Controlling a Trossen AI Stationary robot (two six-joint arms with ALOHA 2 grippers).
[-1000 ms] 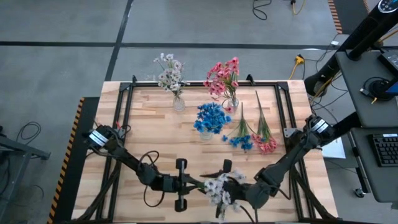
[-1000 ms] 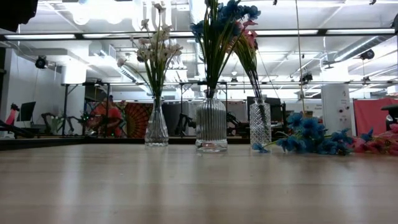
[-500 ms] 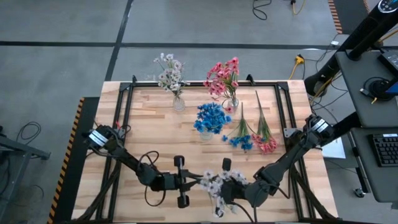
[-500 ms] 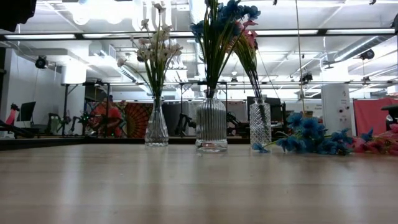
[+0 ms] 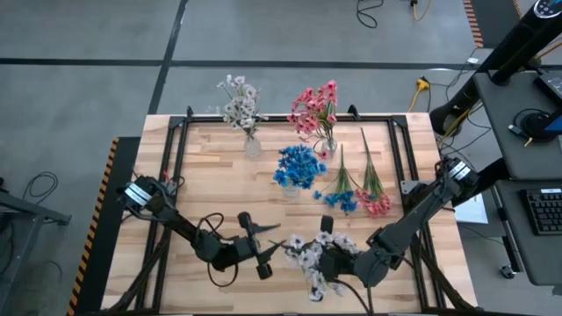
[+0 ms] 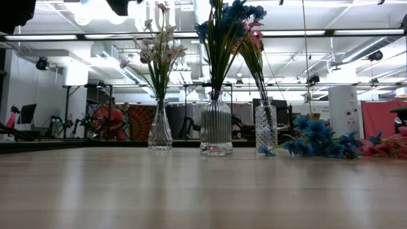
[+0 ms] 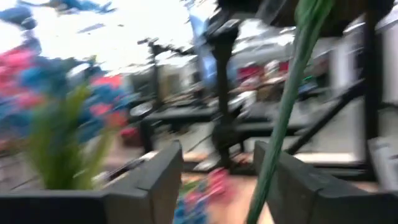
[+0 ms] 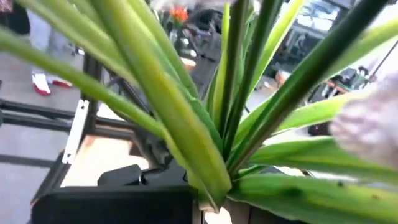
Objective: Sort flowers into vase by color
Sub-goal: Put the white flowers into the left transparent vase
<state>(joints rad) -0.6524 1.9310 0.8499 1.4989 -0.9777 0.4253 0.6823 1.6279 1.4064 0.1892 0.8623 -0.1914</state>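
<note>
White spray [image 5: 314,257] was gripped by right hand [image 5: 338,261], lower centre; left hand [image 5: 263,250] was parted alongside.

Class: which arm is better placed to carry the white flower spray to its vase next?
Right. The right gripper is shut on the white-blossomed spray, while the left gripper stands open beside it.
</note>
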